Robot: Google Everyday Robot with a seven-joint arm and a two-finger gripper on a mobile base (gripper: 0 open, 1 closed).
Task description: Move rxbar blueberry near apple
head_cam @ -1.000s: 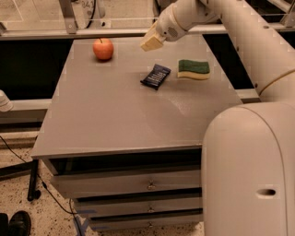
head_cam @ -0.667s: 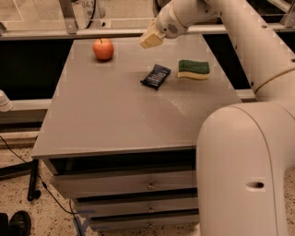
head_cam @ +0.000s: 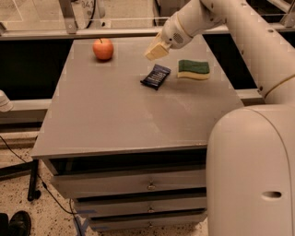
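1. Pincer (head_cam: pixel 156 50) of the white arm hung over the far edge of the grey counter (head_cam: pixel 115 120); its opening could not be told.
2. Flat navy-blue rxbar blueberry (head_cam: pixel 156 76) lay just below it, beside a green-and-yellow sponge (head_cam: pixel 193 69) near the far right corner.
3. Round red-orange apple (head_cam: pixel 103 49) sat near the far left corner.

Gripper (head_cam: pixel 156 50) above rxbar blueberry (head_cam: pixel 156 76), apple (head_cam: pixel 103 49) left

Top edge crops arm (head_cam: pixel 216 11) behind the end effector (head_cam: pixel 156 51) above the table (head_cam: pixel 115 124).
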